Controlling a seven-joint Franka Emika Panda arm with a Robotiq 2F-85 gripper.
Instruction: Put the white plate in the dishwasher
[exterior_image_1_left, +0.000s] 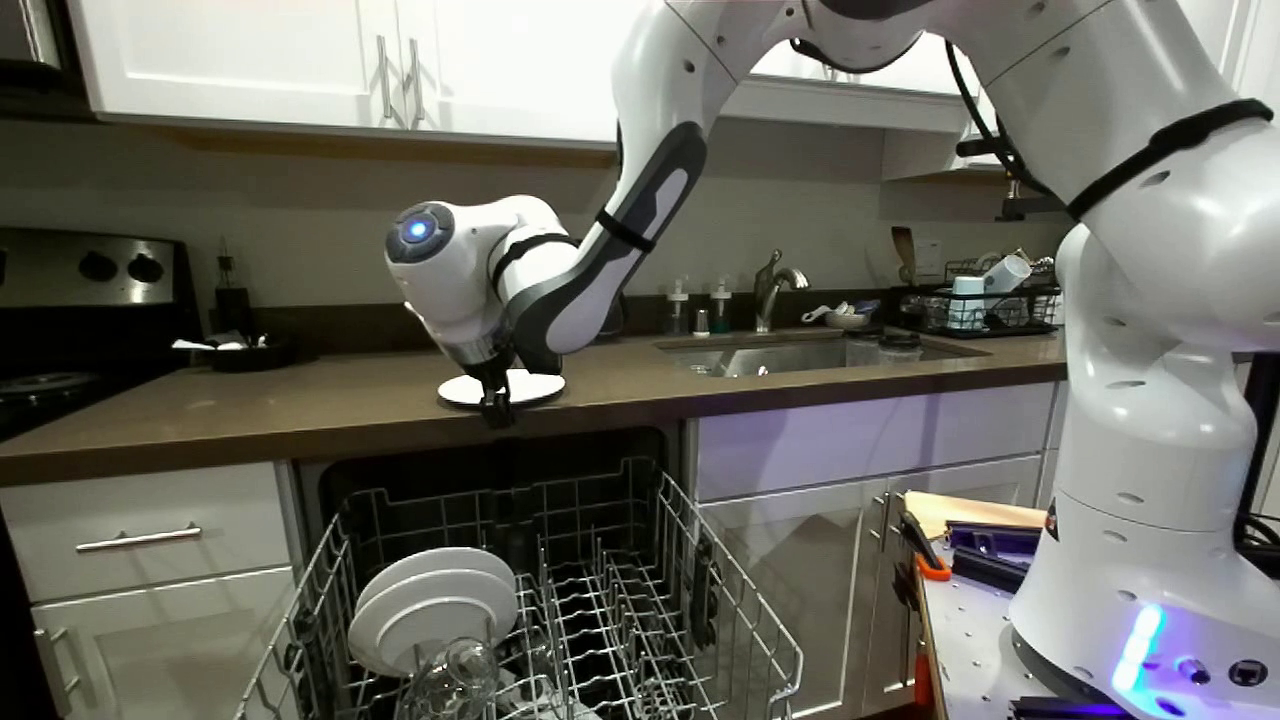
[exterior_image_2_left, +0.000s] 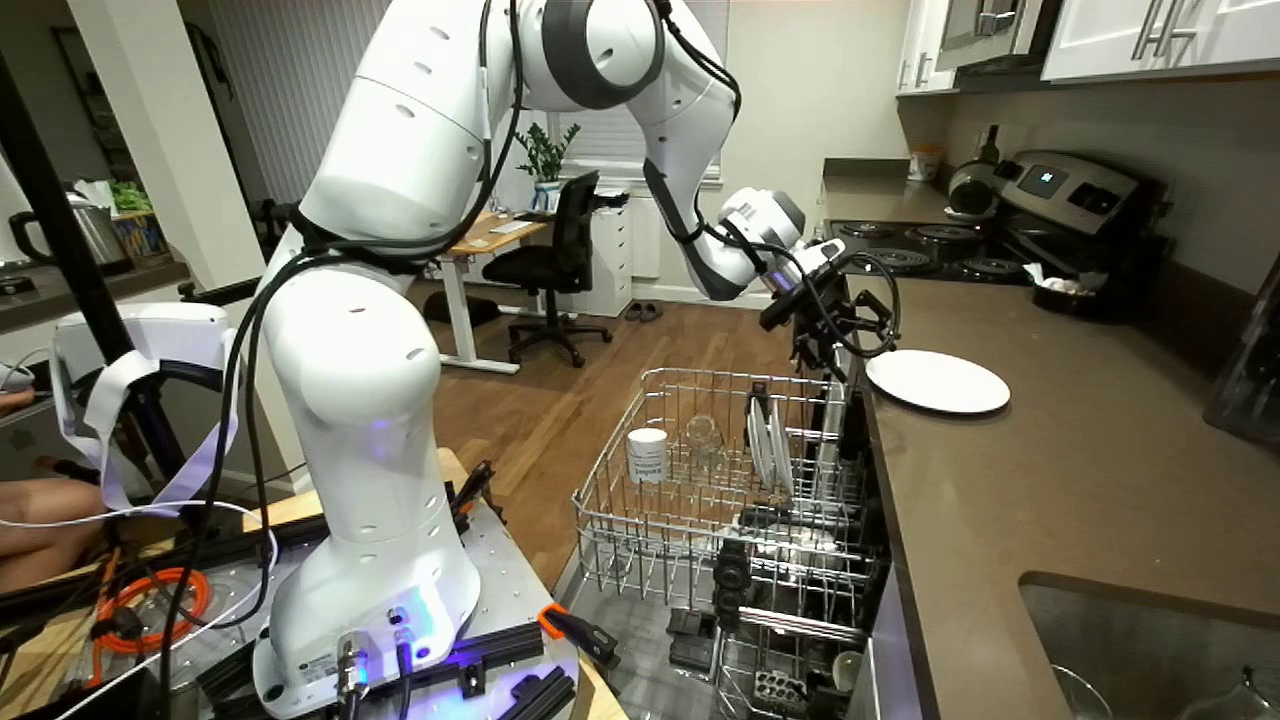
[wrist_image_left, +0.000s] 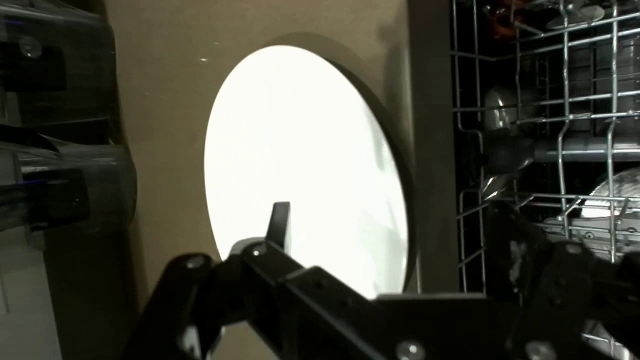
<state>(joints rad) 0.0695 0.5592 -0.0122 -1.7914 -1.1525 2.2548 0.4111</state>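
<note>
The white plate (exterior_image_1_left: 540, 387) lies flat on the brown counter near its front edge; it also shows in an exterior view (exterior_image_2_left: 940, 382) and in the wrist view (wrist_image_left: 300, 150). My gripper (exterior_image_1_left: 497, 405) is open and empty, pointing down at the plate's front rim. It also shows in an exterior view (exterior_image_2_left: 828, 350). In the wrist view the gripper (wrist_image_left: 392, 215) has one finger over the plate and the other out past the counter edge. I cannot tell whether a finger touches the plate. The dishwasher (exterior_image_1_left: 600, 450) is open below, its wire rack (exterior_image_2_left: 620, 520) pulled out.
Other white plates (exterior_image_1_left: 435, 615) stand in the rack, with a glass (exterior_image_1_left: 455, 680) and a white mug (exterior_image_2_left: 647, 455). The counter edge (exterior_image_1_left: 600, 415) overhangs the dishwasher. The sink (exterior_image_1_left: 800, 355) and stove (exterior_image_2_left: 930, 245) flank the plate. Dark items (wrist_image_left: 75, 185) stand behind it.
</note>
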